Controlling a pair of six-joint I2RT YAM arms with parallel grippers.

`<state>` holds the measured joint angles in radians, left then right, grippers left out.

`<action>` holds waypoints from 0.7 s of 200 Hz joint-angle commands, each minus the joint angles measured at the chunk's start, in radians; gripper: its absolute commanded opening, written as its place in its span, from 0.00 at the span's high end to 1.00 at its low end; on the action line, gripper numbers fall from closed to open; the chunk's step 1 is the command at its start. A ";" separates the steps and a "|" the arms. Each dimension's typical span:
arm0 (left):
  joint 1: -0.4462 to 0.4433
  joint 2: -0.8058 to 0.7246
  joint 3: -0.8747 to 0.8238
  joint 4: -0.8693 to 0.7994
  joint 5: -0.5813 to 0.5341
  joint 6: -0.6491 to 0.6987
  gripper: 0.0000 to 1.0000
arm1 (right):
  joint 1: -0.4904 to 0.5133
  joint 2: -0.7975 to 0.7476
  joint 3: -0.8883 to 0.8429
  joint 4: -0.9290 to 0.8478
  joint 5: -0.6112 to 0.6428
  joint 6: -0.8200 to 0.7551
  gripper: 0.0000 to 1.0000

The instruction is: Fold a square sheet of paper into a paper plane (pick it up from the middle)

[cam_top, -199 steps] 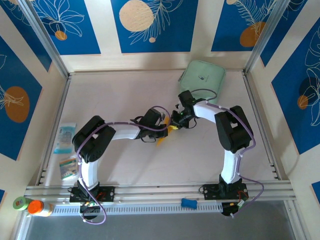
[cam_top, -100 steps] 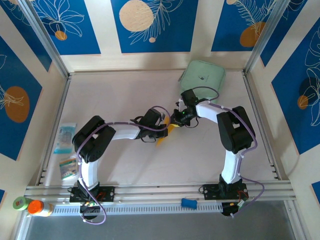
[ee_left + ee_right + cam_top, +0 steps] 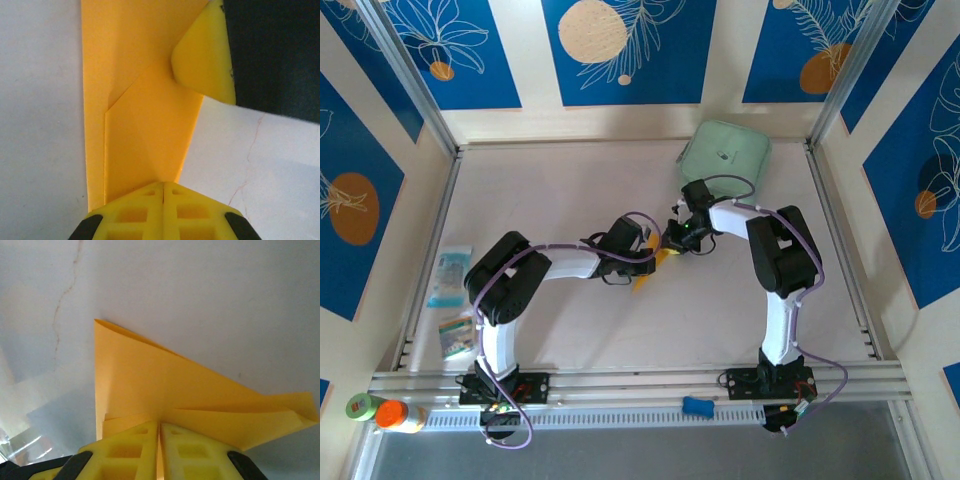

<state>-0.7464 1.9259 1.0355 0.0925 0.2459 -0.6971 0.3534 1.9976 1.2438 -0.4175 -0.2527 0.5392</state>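
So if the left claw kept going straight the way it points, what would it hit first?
The left gripper is clamped on the folded orange-yellow paper, which stretches ahead of it. Beyond that, probably a yellow finger of the right gripper, off to one side; depth is unclear.

Blue floral wall panels (image 3: pixel 620 55); pale tabletop (image 3: pixel 550 185); aluminium frame (image 3: pixel 620 381).

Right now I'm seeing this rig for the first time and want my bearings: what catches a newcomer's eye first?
The folded orange-yellow sheet of paper at the middle of the pale table stands out, pinched by the left gripper, with the right gripper still partly open around its edge. Next comes the mint-green rounded-square case at the table's far right corner.
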 commanded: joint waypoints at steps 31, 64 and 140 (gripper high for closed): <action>0.012 0.016 -0.076 -0.082 0.012 0.015 1.00 | -0.088 0.016 -0.021 0.071 0.112 0.045 0.89; 0.015 0.014 -0.069 -0.091 0.022 0.026 1.00 | -0.111 -0.009 -0.071 0.123 0.169 0.059 0.89; 0.015 0.021 -0.039 -0.113 0.048 0.047 1.00 | -0.051 -0.254 -0.212 0.180 0.391 0.038 0.91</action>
<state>-0.7361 1.9232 1.0096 0.1299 0.2813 -0.6735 0.2821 1.8252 1.0695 -0.2592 0.0223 0.5861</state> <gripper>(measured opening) 0.054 0.091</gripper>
